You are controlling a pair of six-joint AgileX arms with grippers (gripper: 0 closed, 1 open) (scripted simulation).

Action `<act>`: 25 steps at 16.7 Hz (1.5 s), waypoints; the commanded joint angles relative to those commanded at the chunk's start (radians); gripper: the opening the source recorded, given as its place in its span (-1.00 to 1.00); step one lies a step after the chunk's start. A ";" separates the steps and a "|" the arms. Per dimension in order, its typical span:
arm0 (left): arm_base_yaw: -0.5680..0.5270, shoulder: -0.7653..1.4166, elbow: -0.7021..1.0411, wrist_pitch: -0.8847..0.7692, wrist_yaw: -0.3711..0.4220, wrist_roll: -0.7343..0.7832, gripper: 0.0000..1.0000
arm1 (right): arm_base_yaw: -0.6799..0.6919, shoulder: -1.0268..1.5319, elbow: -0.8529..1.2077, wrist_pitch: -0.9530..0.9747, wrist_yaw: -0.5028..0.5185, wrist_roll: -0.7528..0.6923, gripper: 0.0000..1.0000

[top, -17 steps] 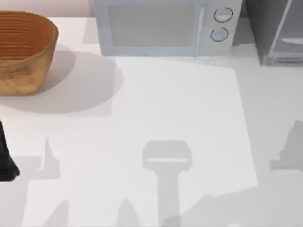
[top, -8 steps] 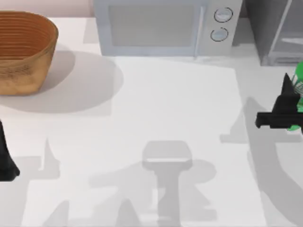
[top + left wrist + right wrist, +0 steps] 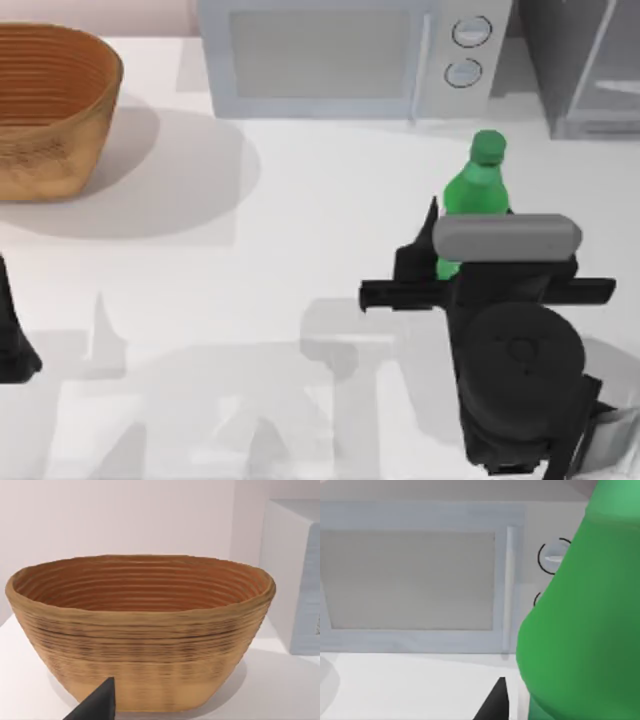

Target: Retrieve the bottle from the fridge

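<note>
The bright green bottle (image 3: 478, 190) stands upright over the table, its cap (image 3: 487, 147) toward the back, just in front of the microwave's knobs. My right gripper (image 3: 468, 228) is shut on its lower body; one dark fingertip (image 3: 430, 218) shows beside it. In the right wrist view the bottle (image 3: 585, 630) looms close beside a dark fingertip (image 3: 495, 702). The dark grey fridge (image 3: 585, 65) stands at the back right, well apart from the bottle. My left gripper (image 3: 12, 345) is parked at the table's left edge, one fingertip (image 3: 97, 705) showing well off to one side.
A light grey microwave (image 3: 340, 55) with two round knobs (image 3: 470, 32) stands at the back middle. A woven brown basket (image 3: 50, 105) sits at the back left, facing the left wrist camera (image 3: 140, 630). Open white tabletop (image 3: 250, 300) lies between the arms.
My right arm, out of view a second ago, has come in from the right edge and carried the bottle leftward to in front of the microwave. The left arm has not moved.
</note>
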 joint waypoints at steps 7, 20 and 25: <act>0.000 0.000 0.000 0.000 0.000 0.000 1.00 | 0.112 0.172 0.057 0.113 0.113 0.012 -1.00; 0.000 0.000 0.000 0.000 0.000 0.000 1.00 | -0.040 0.415 0.147 0.299 -0.034 -0.024 -1.00; 0.000 0.000 0.000 0.000 0.000 0.000 1.00 | -0.042 0.419 0.149 0.302 -0.036 -0.025 -0.85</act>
